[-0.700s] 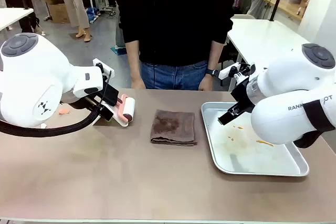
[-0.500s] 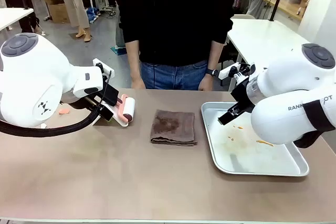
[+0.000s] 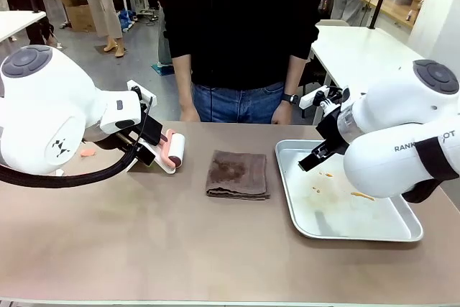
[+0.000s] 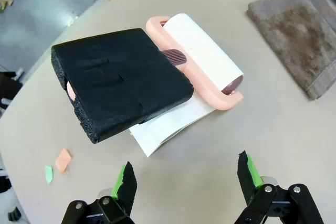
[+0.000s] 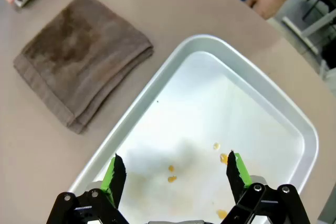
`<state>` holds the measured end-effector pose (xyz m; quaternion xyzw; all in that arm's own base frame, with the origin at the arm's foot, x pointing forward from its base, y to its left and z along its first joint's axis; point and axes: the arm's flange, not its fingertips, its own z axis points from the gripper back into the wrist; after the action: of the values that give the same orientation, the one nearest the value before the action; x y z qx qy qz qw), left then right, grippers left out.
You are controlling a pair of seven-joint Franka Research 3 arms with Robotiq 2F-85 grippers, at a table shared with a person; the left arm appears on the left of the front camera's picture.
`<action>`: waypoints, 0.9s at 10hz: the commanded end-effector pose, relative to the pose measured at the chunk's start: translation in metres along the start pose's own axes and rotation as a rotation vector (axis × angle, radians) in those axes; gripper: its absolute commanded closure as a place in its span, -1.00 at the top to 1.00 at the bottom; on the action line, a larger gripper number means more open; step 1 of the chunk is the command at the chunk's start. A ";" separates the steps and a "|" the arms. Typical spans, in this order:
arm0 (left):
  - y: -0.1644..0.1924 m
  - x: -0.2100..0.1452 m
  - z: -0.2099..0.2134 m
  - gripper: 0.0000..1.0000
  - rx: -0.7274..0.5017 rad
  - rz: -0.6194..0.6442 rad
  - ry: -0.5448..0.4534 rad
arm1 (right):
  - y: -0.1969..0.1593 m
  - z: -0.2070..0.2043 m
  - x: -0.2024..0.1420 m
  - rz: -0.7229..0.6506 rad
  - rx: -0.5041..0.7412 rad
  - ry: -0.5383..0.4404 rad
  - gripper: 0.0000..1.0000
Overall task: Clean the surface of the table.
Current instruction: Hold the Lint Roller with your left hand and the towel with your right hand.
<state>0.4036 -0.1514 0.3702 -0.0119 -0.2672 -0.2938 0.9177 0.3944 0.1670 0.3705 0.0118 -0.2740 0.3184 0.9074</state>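
Left tool (image 4: 186, 174) is held open and empty at the bottom of its view, below a black block (image 4: 121, 90) and a lint roller (image 4: 197, 56). Right tool (image 5: 176, 167) is likewise spread open over a tray (image 5: 260, 95). The tabletop (image 3: 180, 242) is seen across the lower front view, with a cloth (image 3: 237, 174) laid at centre.

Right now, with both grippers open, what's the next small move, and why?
Probably lower the left gripper onto the black foam handle of the lint roller and close. Its jaws stand open, short of the handle, holding nothing; orange and green scraps lie on the table nearby.
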 end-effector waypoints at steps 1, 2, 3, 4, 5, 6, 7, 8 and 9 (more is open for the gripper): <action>0.000 0.000 0.000 1.00 0.000 -0.001 0.000 | 0.000 0.000 0.000 -0.001 0.000 -0.001 1.00; 0.000 0.000 0.000 1.00 0.000 -0.001 0.000 | 0.000 0.000 0.000 -0.001 0.000 -0.001 1.00; 0.000 0.000 0.000 1.00 0.000 -0.001 0.000 | 0.000 0.000 0.000 -0.001 0.000 -0.001 1.00; 0.000 0.000 0.000 1.00 0.000 -0.001 0.000 | 0.000 0.000 0.000 -0.001 0.000 -0.001 1.00; 0.000 0.000 0.000 1.00 0.000 -0.001 0.000 | 0.000 0.000 0.000 -0.001 0.000 -0.001 1.00; 0.000 0.000 0.000 1.00 0.000 -0.001 0.000 | 0.000 0.000 0.000 -0.001 0.000 -0.001 1.00; 0.000 0.000 0.000 1.00 0.000 -0.001 0.000 | 0.000 0.000 0.000 -0.001 0.000 -0.001 1.00; 0.000 0.000 0.000 1.00 0.000 -0.001 0.000 | 0.000 0.000 0.000 -0.001 0.000 -0.001 1.00; 0.000 0.000 0.000 1.00 0.000 -0.001 0.000 | 0.000 0.000 0.000 -0.001 0.000 -0.001 1.00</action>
<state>0.4036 -0.1514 0.3702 -0.0119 -0.2672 -0.2938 0.9177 0.3944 0.1670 0.3705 0.0118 -0.2740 0.3184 0.9074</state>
